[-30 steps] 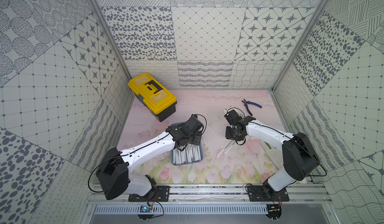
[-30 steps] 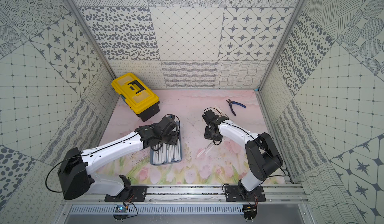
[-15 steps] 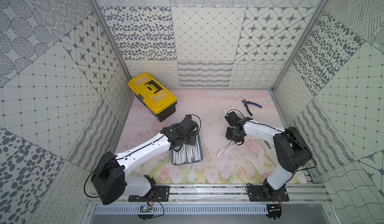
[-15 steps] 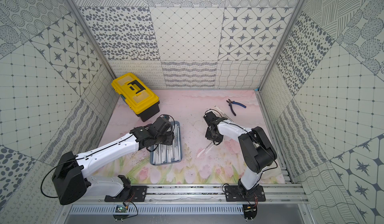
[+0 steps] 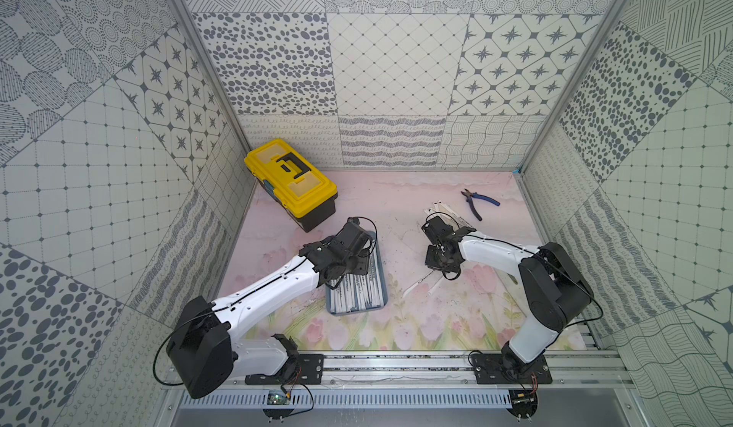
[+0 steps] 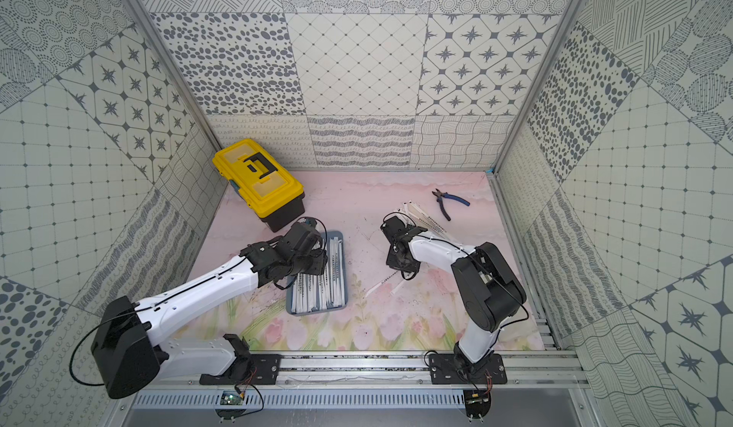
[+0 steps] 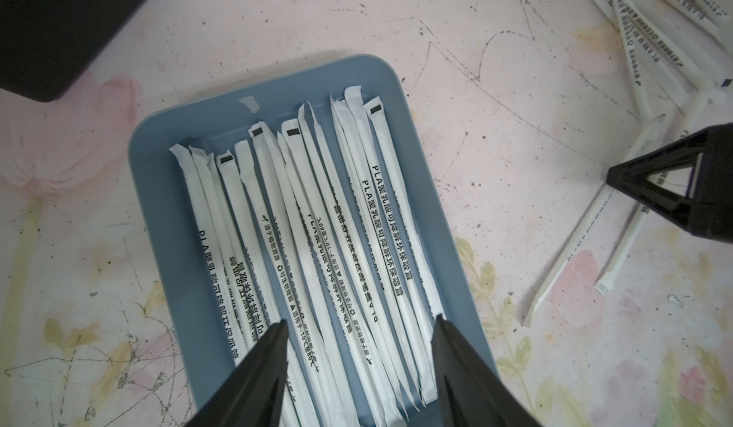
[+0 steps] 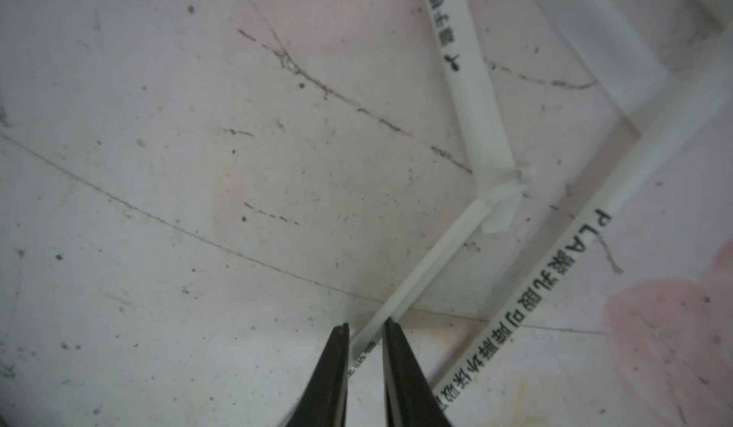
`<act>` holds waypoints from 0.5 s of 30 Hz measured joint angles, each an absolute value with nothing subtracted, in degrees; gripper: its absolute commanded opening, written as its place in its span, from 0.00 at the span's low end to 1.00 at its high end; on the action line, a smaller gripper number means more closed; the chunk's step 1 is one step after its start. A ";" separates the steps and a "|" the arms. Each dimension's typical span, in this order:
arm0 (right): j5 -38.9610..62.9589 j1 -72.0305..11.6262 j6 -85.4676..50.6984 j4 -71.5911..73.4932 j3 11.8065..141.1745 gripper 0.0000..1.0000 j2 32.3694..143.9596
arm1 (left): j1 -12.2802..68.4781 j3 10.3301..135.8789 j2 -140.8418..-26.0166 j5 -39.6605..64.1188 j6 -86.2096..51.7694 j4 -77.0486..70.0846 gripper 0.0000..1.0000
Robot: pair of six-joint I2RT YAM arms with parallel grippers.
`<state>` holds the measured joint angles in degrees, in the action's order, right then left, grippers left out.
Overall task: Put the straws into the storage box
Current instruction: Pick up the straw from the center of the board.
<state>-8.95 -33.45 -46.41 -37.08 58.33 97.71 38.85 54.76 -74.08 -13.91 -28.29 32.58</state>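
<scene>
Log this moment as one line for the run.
left fingers open over storage box; straws in box; right fingers narrowly around bent straw, grip unclear; loose straws on table

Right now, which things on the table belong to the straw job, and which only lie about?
Job:
white paper-wrapped straws
shallow blue-grey plastic tray

Lying about:
yellow toolbox with black base
blue-handled pliers

Straws (image 7: 317, 226) below left gripper (image 7: 361, 320): matt white paper wrappers, crimped edges; storage box (image 7: 420, 191) under them: smooth satin blue-grey plastic; mat (image 7: 496, 87) beside it: pale pink print, scuffed, scratched, matt; gripper fingers (image 7: 258, 373): matt black plastic
</scene>
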 measured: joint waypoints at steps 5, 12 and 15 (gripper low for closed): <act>-9.45 -34.04 -48.23 -37.67 58.28 0.34 96.62 | 38.11 53.87 -73.14 -13.89 -28.29 32.58 0.62; -9.50 -34.00 -49.82 -36.77 58.28 0.27 97.41 | 37.74 53.34 -72.75 -13.87 -28.29 32.58 0.62; -9.45 -34.02 -50.24 -36.03 58.26 0.19 99.07 | 37.63 53.08 -72.42 -13.87 -28.29 32.58 0.62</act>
<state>-9.45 -34.02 -50.24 -36.03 58.26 99.07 37.63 53.08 -72.42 -13.87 -28.29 32.58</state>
